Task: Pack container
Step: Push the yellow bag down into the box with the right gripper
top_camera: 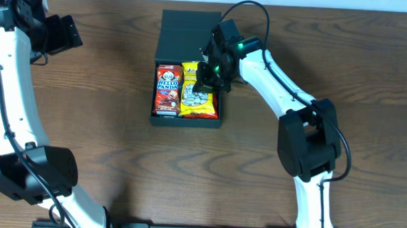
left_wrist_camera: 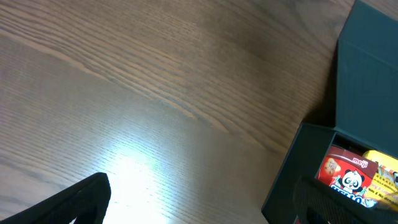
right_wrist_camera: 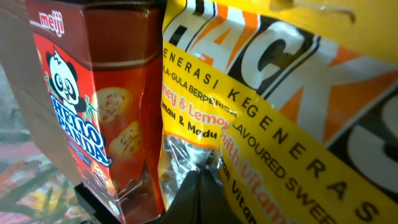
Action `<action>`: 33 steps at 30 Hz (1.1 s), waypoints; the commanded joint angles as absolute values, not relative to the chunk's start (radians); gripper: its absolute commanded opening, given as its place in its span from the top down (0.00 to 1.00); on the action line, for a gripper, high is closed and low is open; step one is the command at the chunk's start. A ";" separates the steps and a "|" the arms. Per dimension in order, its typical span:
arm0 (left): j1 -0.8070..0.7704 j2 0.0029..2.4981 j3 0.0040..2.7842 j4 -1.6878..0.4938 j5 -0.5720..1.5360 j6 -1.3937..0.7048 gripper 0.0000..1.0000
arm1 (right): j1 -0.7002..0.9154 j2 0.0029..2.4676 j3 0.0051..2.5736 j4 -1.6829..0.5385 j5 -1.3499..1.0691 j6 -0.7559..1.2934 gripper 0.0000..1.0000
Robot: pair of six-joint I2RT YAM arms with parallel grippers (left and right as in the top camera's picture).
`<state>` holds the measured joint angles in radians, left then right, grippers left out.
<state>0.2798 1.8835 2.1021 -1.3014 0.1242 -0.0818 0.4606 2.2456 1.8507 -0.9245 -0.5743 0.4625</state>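
Black matte cardboard forms the square shallow container [top_camera: 186, 121], which sits mid-worktop [top_camera: 106, 137] with its flap lid [top_camera: 186, 27] thrown back. It holds a red carton [top_camera: 168, 90] and, touching it, a yellow sweet packet [top_camera: 197, 98]. The right fingers [right_wrist_camera: 194, 200] are closed tight, tips down on the packet; whether they pinch its film cannot be told. The left fingers [left_wrist_camera: 78, 200] stand wide apart, well off to the side. The packet probably wants pressing flat, gently, so the lid can shut. The carton reads "meiji" and "HELLO PANDA"; the packet shows "HACK", "GENERASI KE GENERASI" and "Lemon".
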 commanded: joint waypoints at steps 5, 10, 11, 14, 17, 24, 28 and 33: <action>0.281 1.897 2.096 -1.301 0.123 -0.089 0.05 | 0.448 2.276 1.848 -0.955 -0.564 0.409 0.98; 0.281 1.897 2.096 -1.301 0.123 -0.089 0.05 | 0.435 2.167 1.851 -0.958 -0.573 0.352 0.99; 0.281 1.897 2.096 -1.301 0.124 -0.089 0.05 | 0.430 2.141 1.851 -0.960 -0.572 0.331 0.99; 0.281 1.897 2.096 -1.298 0.124 -0.089 0.05 | 0.421 2.086 1.851 -0.962 -0.498 0.315 0.98; 0.281 1.897 2.096 -1.296 0.124 -0.090 0.05 | 0.419 2.070 1.851 -0.971 -0.393 0.311 0.99; 0.281 1.897 2.096 -1.296 0.124 -0.090 0.05 | 0.434 2.130 1.850 -0.983 -0.355 0.280 0.98; 0.281 1.897 2.096 -1.297 0.124 -0.090 0.05 | 0.450 2.191 1.850 -0.995 -0.354 0.264 0.98; 0.281 1.897 2.096 -1.297 0.124 -0.089 0.05 | 0.453 2.249 1.850 -1.036 -0.339 0.267 0.98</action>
<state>0.2798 1.8843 2.1021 -1.2976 0.1242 -0.0814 0.4431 2.2219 1.8519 -1.0199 -0.3599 0.2871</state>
